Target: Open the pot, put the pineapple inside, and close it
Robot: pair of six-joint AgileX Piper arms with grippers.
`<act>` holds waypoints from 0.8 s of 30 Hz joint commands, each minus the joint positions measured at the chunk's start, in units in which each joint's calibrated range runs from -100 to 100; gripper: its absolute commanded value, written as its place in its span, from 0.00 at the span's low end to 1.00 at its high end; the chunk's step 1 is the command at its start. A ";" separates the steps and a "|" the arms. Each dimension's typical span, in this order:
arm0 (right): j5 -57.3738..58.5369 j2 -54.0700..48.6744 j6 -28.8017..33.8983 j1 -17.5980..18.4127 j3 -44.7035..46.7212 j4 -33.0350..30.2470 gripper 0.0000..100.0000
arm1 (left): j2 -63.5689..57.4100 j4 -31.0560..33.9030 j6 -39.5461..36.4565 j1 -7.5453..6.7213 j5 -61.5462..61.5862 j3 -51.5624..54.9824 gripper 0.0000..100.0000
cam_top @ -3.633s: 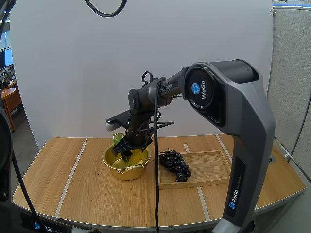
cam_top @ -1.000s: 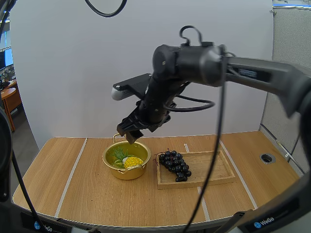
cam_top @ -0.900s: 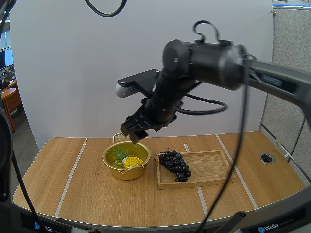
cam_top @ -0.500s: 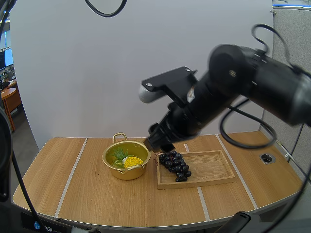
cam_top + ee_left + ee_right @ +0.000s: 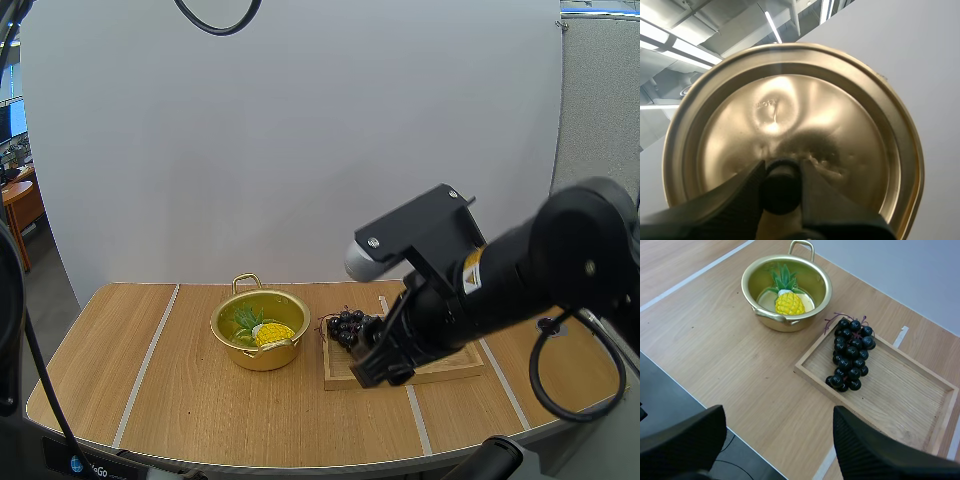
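The pot (image 5: 795, 324) is shiny gold; the pineapple (image 5: 789, 302) is bright yellow with a cross-hatched skin and green leaves; the grapes (image 5: 851, 352) are glossy black, perhaps very dark purple; the wooden tray (image 5: 900, 395) is pale with fine grain; the table (image 5: 715, 350) is light oak with whitish stripes; the lid (image 5: 790, 110) is dull gold, its knob (image 5: 781, 187) black.

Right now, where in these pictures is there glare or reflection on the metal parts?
Left wrist view: bright, smeared highlights spread across the lid gripped by the left end effector. Right wrist view: the pot gleams along its inner wall around the pineapple. High view: mild shine on the pot's rim.
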 commanded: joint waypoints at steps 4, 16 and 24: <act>0.24 -4.33 1.53 -1.32 3.28 -0.91 1.00 | 0.20 0.60 -0.12 -0.11 -2.19 -0.48 0.00; 0.24 -4.33 1.53 -1.32 3.28 1.46 0.00 | 0.20 0.60 -0.12 -0.11 -2.19 -0.48 0.00; 0.24 -4.33 1.53 -1.32 3.28 2.37 0.00 | 0.20 0.60 -0.12 -0.11 -2.19 -0.48 0.00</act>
